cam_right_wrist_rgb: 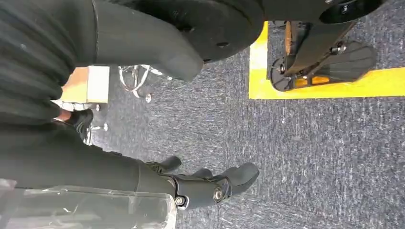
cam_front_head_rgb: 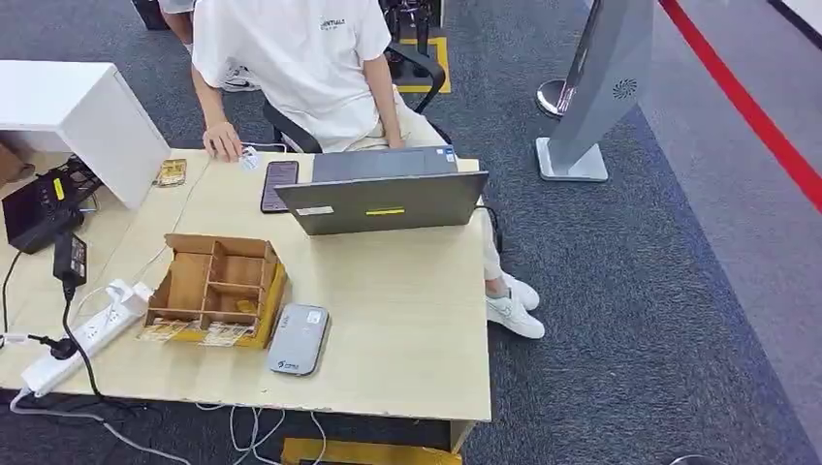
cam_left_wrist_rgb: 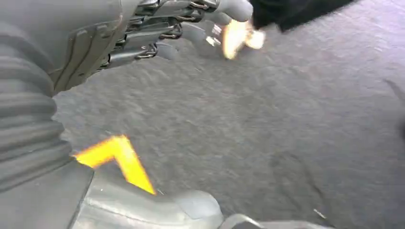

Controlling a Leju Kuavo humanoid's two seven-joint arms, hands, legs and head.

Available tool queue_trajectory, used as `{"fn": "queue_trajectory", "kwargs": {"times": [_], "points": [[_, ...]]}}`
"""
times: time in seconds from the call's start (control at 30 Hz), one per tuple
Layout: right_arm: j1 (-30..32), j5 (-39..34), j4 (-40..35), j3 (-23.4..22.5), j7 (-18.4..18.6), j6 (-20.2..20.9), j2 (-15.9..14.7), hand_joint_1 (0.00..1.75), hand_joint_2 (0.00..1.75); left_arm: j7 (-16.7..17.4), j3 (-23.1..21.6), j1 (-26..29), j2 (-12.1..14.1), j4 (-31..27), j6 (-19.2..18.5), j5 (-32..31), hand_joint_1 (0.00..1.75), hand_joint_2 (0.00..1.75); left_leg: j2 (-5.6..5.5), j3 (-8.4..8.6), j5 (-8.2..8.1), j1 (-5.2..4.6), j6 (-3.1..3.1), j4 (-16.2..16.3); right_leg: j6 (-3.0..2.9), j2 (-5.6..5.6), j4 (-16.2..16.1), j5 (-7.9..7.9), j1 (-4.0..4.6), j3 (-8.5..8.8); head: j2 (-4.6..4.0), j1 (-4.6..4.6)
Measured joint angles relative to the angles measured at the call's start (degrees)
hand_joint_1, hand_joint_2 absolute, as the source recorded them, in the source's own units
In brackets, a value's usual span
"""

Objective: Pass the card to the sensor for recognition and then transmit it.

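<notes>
A grey card sensor [cam_front_head_rgb: 298,338] lies flat near the table's front edge, just right of a wooden compartment box [cam_front_head_rgb: 215,287]. Yellowish cards [cam_front_head_rgb: 226,334] lie along the box's front side. My left hand [cam_left_wrist_rgb: 157,33] hangs over grey carpet in the blurred left wrist view, fingers stretched out with nothing in them. My right hand [cam_right_wrist_rgb: 196,188] also hangs over the carpet, its thumb [cam_right_wrist_rgb: 162,52] well apart from the dark fingers, holding nothing.
A person in a white shirt [cam_front_head_rgb: 300,58] sits at the table's far side with a hand beside a phone [cam_front_head_rgb: 278,184]. An open laptop [cam_front_head_rgb: 383,199] stands mid-table. A power strip [cam_front_head_rgb: 82,339] and cables lie at the left. A grey kiosk [cam_front_head_rgb: 601,87] stands on the carpet.
</notes>
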Motion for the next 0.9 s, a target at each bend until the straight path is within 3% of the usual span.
{"fn": "queue_trajectory", "kwargs": {"times": [0.07,0.13,0.23,0.37,0.5,0.6,0.7,0.9], "points": [[-0.01,0.0,0.0,-0.04,0.11,0.0,0.02,0.0,1.75,2.04,0.2,1.33,0.0,-4.64,-1.93,0.22,0.0,1.75,0.02,0.01,0.0,0.02,0.0,0.0,0.0,0.03,0.01,0.0,0.02,0.01,0.0,-0.02],[0.0,0.13,0.0,-0.04,0.53,0.0,0.13,0.0,1.75,6.59,0.2,3.53,-0.22,-13.36,-2.48,-1.03,0.0,1.75,0.05,0.03,0.0,0.03,0.0,0.0,-0.01,0.08,0.01,0.0,0.04,-0.01,0.0,-0.02],[-0.1,0.94,0.0,-0.07,0.87,0.0,0.2,0.0,1.75,10.35,1.29,5.02,-0.57,-24.49,-5.16,-4.12,0.0,1.75,-0.01,0.01,0.0,0.03,0.0,0.0,-0.01,0.01,0.01,0.0,0.04,0.0,0.0,0.0],[-0.15,1.51,0.0,-0.07,1.55,0.0,0.22,0.0,1.75,16.71,5.45,4.16,-0.61,-37.35,-12.91,-11.83,0.0,1.75,0.01,0.01,0.02,0.06,-0.03,0.0,-0.01,0.02,0.02,0.0,0.07,0.0,0.0,0.0],[-0.21,2.19,0.0,-0.07,2.08,-0.02,0.26,0.0,1.75,20.07,9.9,0.69,0.07,-45.59,-17.85,-17.05,0.0,1.75,0.03,0.06,0.06,0.07,-0.05,0.0,-0.06,0.04,0.02,0.03,0.08,0.01,0.0,-0.02],[-0.38,3.13,0.0,-0.04,2.51,-0.02,0.33,0.0,1.75,20.57,10.38,-2.66,2.6,-48.77,-16.4,-21.53,0.0,1.75,-0.11,0.08,0.11,0.07,-0.1,0.0,-0.06,-0.09,0.03,0.03,0.08,0.07,0.0,0.04],[-0.48,4.04,0.0,0.09,2.91,0.0,0.37,0.0,1.75,20.53,8.58,-4.64,6.28,-49.19,-12.46,-25.24,0.0,1.75,-0.06,0.11,0.11,0.07,-0.11,0.0,-0.1,-0.02,0.03,0.06,0.08,0.04,0.0,0.02],[-0.48,4.07,0.0,0.09,2.93,-0.02,0.37,0.0,1.75,20.53,8.36,-4.8,6.57,-49.19,-12.17,-25.43,0.0,1.75,-0.06,0.11,0.11,0.07,-0.11,0.0,-0.1,-0.02,0.03,0.06,0.08,0.04,0.0,0.02]]}}
